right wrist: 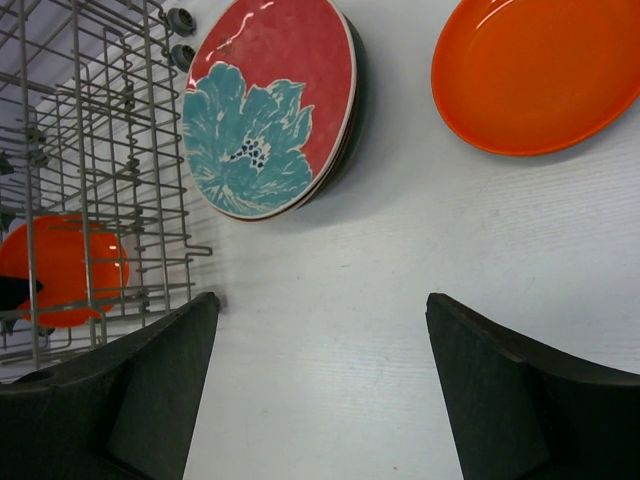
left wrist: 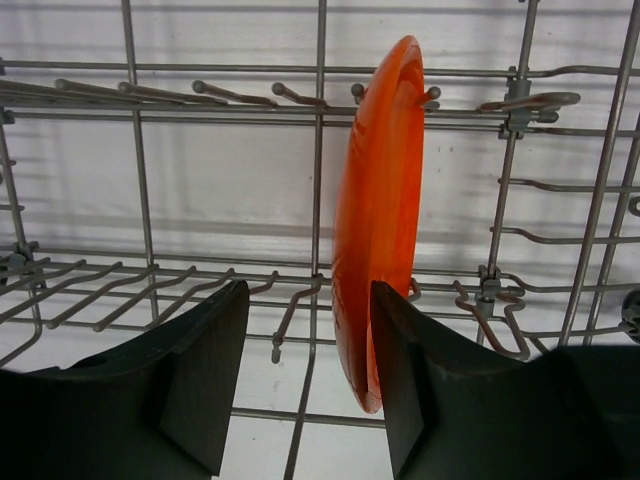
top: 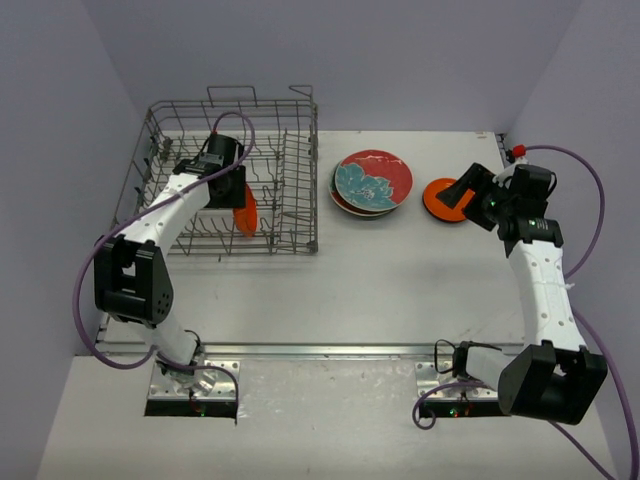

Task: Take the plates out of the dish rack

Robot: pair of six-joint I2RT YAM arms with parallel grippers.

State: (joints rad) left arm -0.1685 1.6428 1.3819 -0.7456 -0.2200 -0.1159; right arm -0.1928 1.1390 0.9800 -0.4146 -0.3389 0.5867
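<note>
The dish rack (top: 232, 180) stands at the back left. One orange plate (top: 246, 213) stands on edge in it between the tines. My left gripper (top: 232, 188) is inside the rack, open. In the left wrist view the orange plate (left wrist: 380, 200) stands between the fingers of the left gripper (left wrist: 310, 300), close against the right finger (left wrist: 420, 380). On the table, a red plate with a teal flower (top: 372, 180) tops a stack. A second orange plate (top: 440, 201) lies flat beside it. My right gripper (top: 468, 192) hovers open and empty at that plate's right edge.
The rack's tall right side wall (top: 300, 190) stands between the racked plate and the stack. In the right wrist view the right gripper (right wrist: 320, 310) is over bare white table, with the floral plate (right wrist: 270, 100), the flat orange plate (right wrist: 540, 70) and the rack (right wrist: 80, 150) beyond it.
</note>
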